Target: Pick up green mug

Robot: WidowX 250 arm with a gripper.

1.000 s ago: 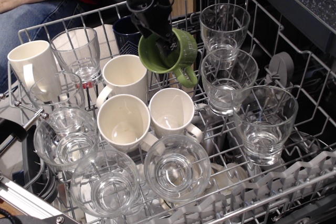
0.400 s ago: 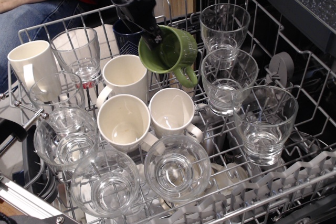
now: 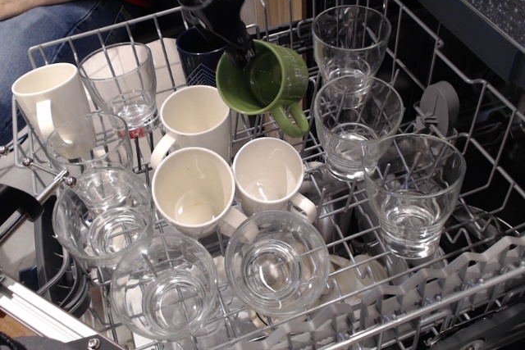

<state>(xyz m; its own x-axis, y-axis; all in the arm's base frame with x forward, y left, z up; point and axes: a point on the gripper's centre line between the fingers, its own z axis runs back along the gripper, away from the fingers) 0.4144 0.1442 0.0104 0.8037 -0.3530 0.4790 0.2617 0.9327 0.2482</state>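
Since a second ago the pincer (image 3: 239,48) has drawn up and left, out of the mug's mouth; the tips that were deep inside the bowl now sit at its upper left rim, and the mug itself has barely shifted.

On the left of the rack (image 3: 49,48) stand a cream mug (image 3: 51,104) and glasses (image 3: 123,79); in the middle, three more cream mugs (image 3: 195,190) and, behind them, a navy mug (image 3: 197,53). Right of that lies the green mug (image 3: 267,81), tipped on its side with its mouth toward the lower left and its handle hanging down at the right. More glasses (image 3: 351,38) fill the right side.

The step in hand seems to be the grasp itself, not the lift. The pincer touches or nearly touches the rim at the top left, but I cannot tell whether its tips are apart or nipped on the wall. Next it likely needs one tip inside and one outside the rim, a firm squeeze, then a straight rise clear of the wires and neighbouring glasses.
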